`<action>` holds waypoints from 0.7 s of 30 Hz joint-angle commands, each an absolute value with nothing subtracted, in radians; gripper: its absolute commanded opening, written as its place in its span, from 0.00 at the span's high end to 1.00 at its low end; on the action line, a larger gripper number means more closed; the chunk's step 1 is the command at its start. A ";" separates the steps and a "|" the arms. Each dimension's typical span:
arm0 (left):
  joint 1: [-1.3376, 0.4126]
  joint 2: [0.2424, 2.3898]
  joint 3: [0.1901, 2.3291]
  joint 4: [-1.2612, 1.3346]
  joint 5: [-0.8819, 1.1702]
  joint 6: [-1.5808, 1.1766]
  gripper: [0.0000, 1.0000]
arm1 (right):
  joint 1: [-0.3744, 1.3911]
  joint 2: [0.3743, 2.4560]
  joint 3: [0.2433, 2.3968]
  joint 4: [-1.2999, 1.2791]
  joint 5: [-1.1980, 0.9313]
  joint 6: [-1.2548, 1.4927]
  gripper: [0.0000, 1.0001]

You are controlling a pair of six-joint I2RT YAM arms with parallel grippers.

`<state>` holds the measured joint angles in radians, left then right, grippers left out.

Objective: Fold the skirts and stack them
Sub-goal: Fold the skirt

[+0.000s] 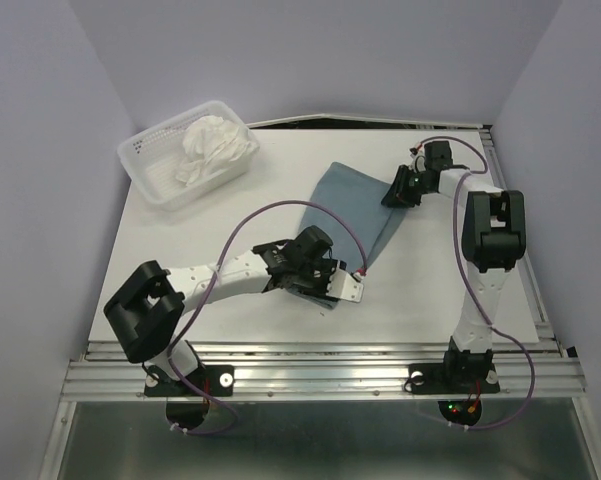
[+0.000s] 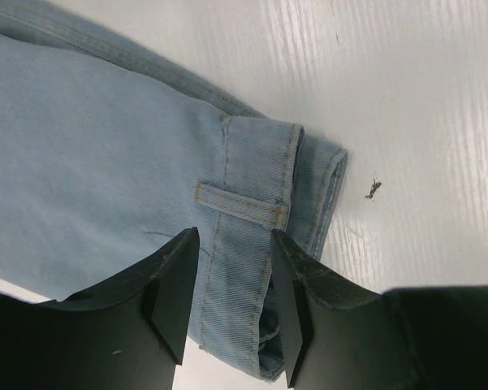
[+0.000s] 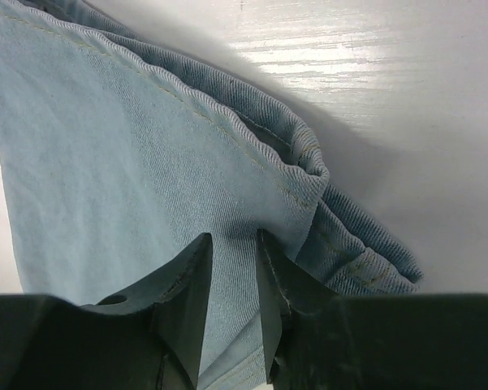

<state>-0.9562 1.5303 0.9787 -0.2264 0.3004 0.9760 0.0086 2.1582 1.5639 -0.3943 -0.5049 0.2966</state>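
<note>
Left wrist view: straddling blue-grey skirt [image 2: 105,146] waistband with left gripper [image 2: 233,240], jaws apart; bracketing hem with right gripper [image 3: 233,240], jaws narrowed, cannot tell whether clamped.

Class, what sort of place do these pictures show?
Probably a robotics lab work cell: two robot arms bolted to a metal rail at a white table, boxed in by plain walls.

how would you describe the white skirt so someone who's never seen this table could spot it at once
Start at the white table and go to its far left corner, where a white mesh basket sits. The white skirt is the crumpled bundle inside it; the blue skirt, by contrast, lies flat on the tabletop.
</note>
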 commanded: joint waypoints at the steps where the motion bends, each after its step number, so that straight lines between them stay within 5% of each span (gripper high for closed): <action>1: -0.986 1.546 0.945 -0.224 0.216 1.101 0.49 | 0.012 2.178 1.603 -0.431 -0.440 0.244 0.66; 12: -0.988 1.543 0.931 -0.279 0.199 1.154 0.45 | 0.012 2.065 1.611 -0.480 -0.482 0.244 0.50; 21: -0.988 1.586 0.904 -0.232 0.143 1.198 0.61 | 0.003 2.051 1.686 -0.635 -0.379 0.206 0.59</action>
